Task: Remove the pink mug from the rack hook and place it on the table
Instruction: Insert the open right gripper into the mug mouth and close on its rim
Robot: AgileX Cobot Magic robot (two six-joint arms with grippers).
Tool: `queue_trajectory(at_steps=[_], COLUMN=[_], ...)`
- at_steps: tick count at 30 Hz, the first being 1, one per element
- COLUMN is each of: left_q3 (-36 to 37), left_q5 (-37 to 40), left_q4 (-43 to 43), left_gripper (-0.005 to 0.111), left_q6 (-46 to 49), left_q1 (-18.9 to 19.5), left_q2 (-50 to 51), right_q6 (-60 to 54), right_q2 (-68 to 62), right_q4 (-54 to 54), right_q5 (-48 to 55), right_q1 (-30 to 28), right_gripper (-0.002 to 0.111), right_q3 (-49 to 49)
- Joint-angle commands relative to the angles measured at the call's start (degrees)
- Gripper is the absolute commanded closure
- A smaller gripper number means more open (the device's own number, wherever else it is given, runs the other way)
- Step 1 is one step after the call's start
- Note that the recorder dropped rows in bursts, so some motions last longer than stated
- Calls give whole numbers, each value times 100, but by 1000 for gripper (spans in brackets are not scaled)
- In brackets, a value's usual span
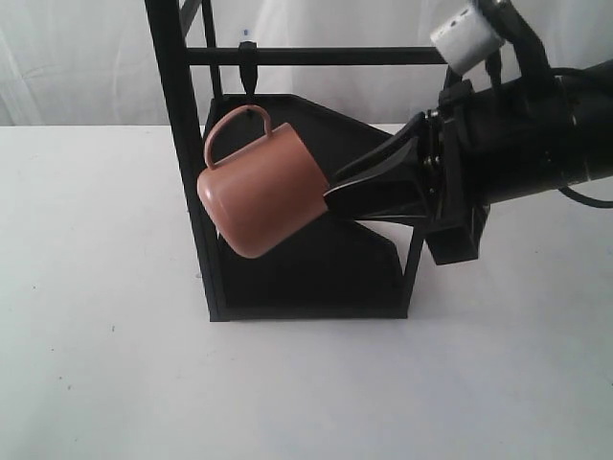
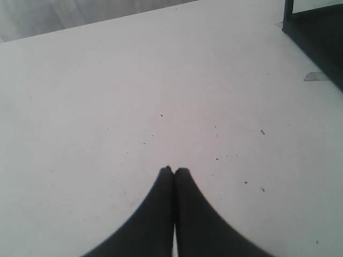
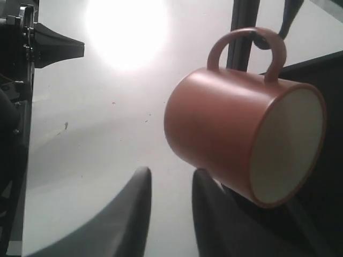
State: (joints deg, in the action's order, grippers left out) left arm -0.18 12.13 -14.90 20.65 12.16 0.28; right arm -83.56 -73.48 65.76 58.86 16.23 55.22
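Exterior view: the pink mug, matte salmon with one loop handle, hangs tilted just left of centre by its handle from the rack hook on the black rack, base toward the lower left, above the table. The right gripper sits at the mug's rim from the right. The right wrist view shows its fingers narrowly apart with nothing between them, beside the mug's cream inside. In the left wrist view's lower middle, the left gripper is closed, tips touching.
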Motion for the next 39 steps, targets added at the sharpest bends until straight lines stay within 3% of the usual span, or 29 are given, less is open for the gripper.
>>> queue_trajectory(at_steps=[1, 6, 15, 32, 39], left_q3=[18, 18, 18, 18, 18], left_q5=[-10, -10, -10, -10, -10], left_q4=[-55, -55, -55, -55, -55], left_gripper=[107, 107, 107, 107, 107], left_q6=[15, 15, 15, 15, 15], left_q1=[-32, -32, -32, -32, -32], left_q2=[-28, -28, -28, -28, -28], right_q6=[-72, -72, -75, -433, -556], right_q2=[-29, -91, -484, -1065, -1065], right_q4=[110, 299, 580, 1225, 1225], right_q5=[-31, -74, -349, 390, 485], right_q1=[-24, -24, -24, -14, 319], right_gripper=[64, 51, 51, 51, 51], right_q3=[13, -1, -1, -1, -1])
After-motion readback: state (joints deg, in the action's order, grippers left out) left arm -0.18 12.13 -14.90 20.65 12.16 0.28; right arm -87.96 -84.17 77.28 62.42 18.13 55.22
